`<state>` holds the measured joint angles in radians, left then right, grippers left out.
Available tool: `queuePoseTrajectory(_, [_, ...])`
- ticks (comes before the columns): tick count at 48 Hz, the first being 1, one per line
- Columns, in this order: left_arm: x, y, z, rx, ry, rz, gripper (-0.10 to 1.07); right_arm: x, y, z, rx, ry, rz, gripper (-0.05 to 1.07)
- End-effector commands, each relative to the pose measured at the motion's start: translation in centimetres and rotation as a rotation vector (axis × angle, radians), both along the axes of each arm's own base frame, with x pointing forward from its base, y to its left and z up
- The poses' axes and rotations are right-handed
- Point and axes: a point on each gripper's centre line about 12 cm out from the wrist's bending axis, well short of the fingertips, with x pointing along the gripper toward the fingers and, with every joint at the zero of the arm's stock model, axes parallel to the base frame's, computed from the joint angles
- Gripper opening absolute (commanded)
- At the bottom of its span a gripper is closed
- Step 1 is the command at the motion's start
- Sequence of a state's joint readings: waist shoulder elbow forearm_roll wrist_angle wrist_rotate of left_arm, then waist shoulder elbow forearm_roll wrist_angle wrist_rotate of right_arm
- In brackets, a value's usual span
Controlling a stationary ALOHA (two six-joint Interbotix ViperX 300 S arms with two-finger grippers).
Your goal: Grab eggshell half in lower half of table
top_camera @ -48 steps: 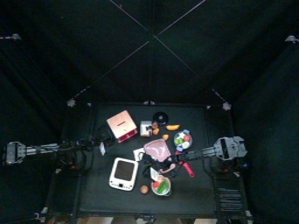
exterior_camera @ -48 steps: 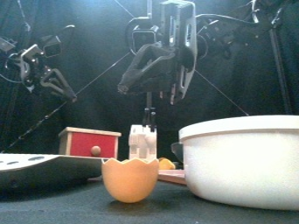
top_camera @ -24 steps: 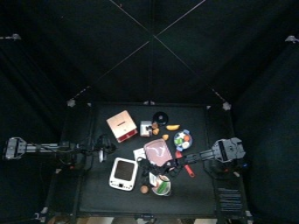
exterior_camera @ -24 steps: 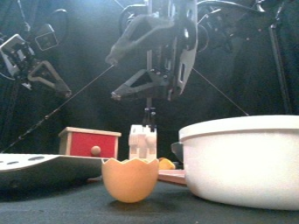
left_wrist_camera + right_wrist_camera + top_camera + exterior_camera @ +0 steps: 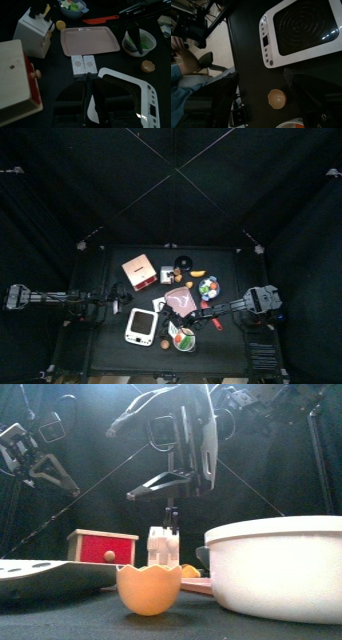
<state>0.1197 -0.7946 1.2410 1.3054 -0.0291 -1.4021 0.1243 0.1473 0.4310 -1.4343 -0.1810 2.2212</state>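
The eggshell half (image 5: 148, 589) sits open side up on the desk (image 5: 110, 356) near its front edge, at about six o'clock in the top view (image 5: 166, 343). It stands free, with nothing touching it. In the front view it has a jagged rim and stands between a flat white device (image 5: 47, 574) at nine o'clock and a large white bowl (image 5: 274, 564) at three o'clock. The top view shows the white device (image 5: 142, 325) just beside the shell at about ten o'clock, and a round white dish with green and red (image 5: 185, 338) just beside it at three o'clock.

The right gripper (image 5: 183, 446) hangs high above the shell with its jaws spread wide and nothing between them. Its wrist view looks down on the shell (image 5: 276, 97) lying apart from the white device (image 5: 298, 28); past the desk's edge a person's sleeve (image 5: 183, 80) shows.

The left gripper (image 5: 92, 102) hangs high at the nine o'clock side of the desk, and whether its jaws are apart or together I cannot tell. Its wrist view shows a pink tray (image 5: 89, 40), a red-and-tan box (image 5: 17, 80), a white knife block (image 5: 35, 29) and the shell (image 5: 147, 65) well apart from it.
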Motion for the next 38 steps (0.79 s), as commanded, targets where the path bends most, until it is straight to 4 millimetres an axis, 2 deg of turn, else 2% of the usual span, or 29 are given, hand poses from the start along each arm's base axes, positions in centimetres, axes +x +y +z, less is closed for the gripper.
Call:
queuePoseTrajectory(1, [0.2, -0.1, 0.4, 0.0, -0.01, -0.006, 0.55, -0.1, -0.6, 3.3, 0.037, -0.069, -0.037, 1.01])
queuePoseTrajectory(10, [0.2, -0.1, 0.4, 0.0, -0.01, -0.006, 0.55, -0.5, -3.2, 5.3, 0.134, -0.093, -0.171, 1.01])
queuePoseTrajectory(19, [0.1, 0.0, 0.2, 0.003, -0.004, -0.002, 0.55, -1.5, -5.9, 5.0, 0.134, -0.079, -0.262, 1.01])
queuePoseTrajectory(26, [0.0, 0.1, 0.0, 0.003, 0.001, 0.004, 0.55, -1.6, -5.9, 5.7, 0.134, -0.095, -0.262, 1.01])
queuePoseTrajectory(38, [0.0, 0.2, 0.0, -0.001, 0.001, 0.01, 0.55, -1.4, -6.8, 8.0, 0.123, -0.154, -0.27, 1.01])
